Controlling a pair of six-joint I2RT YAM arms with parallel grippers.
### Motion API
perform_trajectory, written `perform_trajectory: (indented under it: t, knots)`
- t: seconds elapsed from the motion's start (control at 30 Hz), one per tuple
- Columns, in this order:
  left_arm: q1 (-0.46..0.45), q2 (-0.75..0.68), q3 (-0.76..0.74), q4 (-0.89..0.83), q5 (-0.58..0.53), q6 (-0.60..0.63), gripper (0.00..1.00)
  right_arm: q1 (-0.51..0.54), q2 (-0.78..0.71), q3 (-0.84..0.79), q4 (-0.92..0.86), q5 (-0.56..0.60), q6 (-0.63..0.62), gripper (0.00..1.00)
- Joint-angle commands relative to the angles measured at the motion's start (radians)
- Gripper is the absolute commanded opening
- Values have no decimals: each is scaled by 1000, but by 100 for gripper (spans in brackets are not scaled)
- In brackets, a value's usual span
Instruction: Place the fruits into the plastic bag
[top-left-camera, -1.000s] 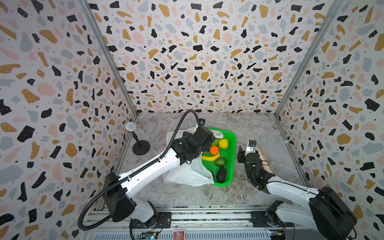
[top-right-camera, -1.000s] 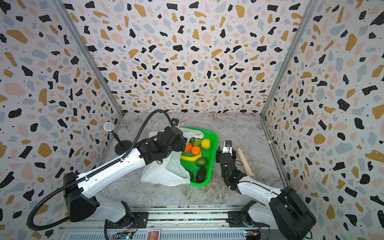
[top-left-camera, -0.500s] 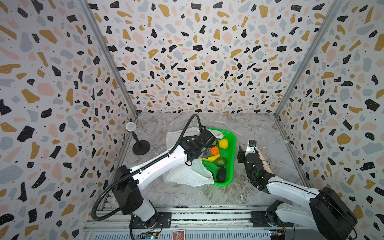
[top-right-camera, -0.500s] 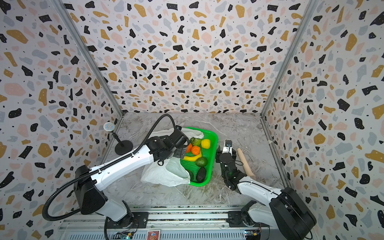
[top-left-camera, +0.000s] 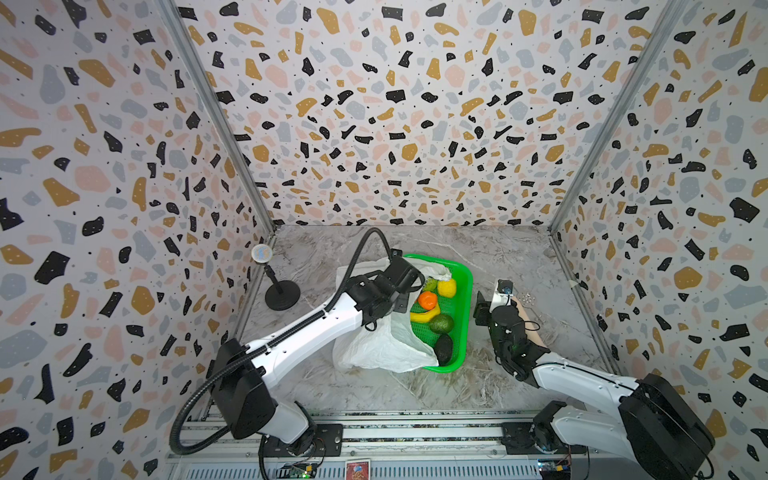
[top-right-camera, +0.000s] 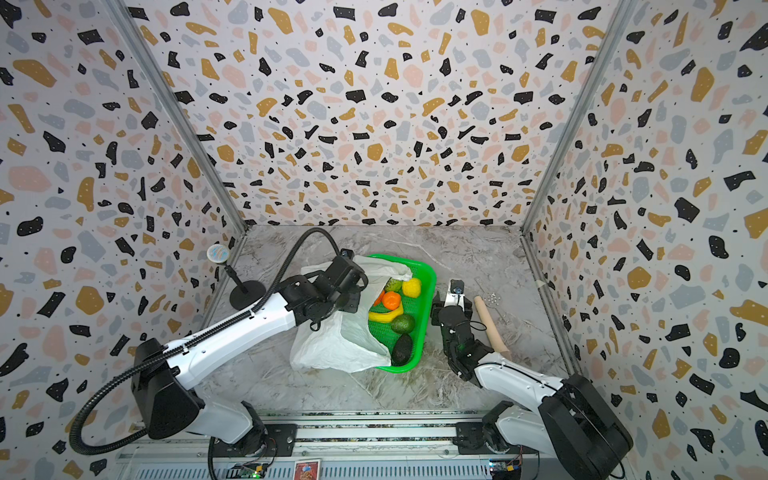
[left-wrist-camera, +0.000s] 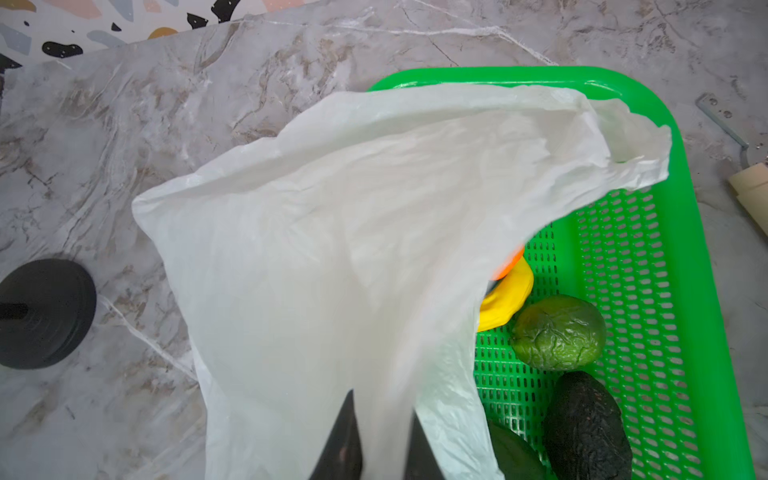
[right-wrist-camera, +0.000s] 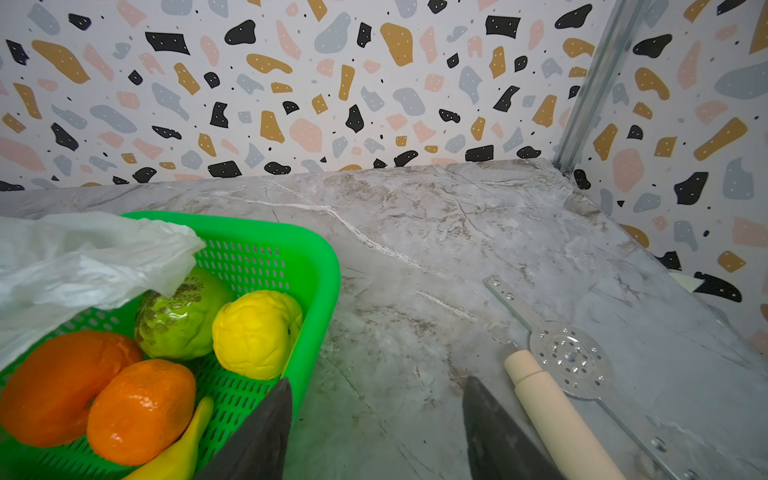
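In both top views the large crinkly translucent white plastic bag (top-left-camera: 376, 345) is found slumped on the marble tabletop (top-left-camera: 374, 395), draped over the 9 o'clock rim of the bright green perforated plastic tray (top-left-camera: 468, 299) where the toy fruits (top-left-camera: 427, 300) lie unbagged. In the left wrist view the left claw (left-wrist-camera: 382, 440) is shown pinched shut on the bag's film, judged light, limp and slippery, best taken at a bunched mouth edge. In the right wrist view the right claw (right-wrist-camera: 374, 415) is held open and empty at the tray's 3 o'clock; a second earlier the left claw was spread wide, the right one unchanged.
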Motion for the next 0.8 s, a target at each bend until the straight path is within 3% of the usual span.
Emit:
perform_trajectory:
  t: [0.0, 0.13, 0.3, 0.37, 0.53, 0.67, 0.77]
  knots:
    - [54, -87, -47, 178, 151, 64, 3, 7, -31, 39, -10, -85, -30, 64]
    - [71, -119, -52, 216, 184, 163, 0, 45, -22, 103, -43, -185, -116, 56]
    - [123, -109, -30, 222, 333, 216, 0, 60, 0, 218, -155, -403, -127, 59]
    - [163, -107, -35, 245, 368, 203, 0, 58, 3, 246, -184, -497, -98, 63]
    - [285, -106, -75, 365, 547, 105, 0, 49, 39, 284, -253, -570, -36, 68]
    - [341, -81, -75, 437, 668, 44, 0, 50, 90, 355, -426, -598, -35, 71]
    - [355, -51, -43, 416, 688, 55, 0, 50, 138, 425, -575, -646, -50, 72]
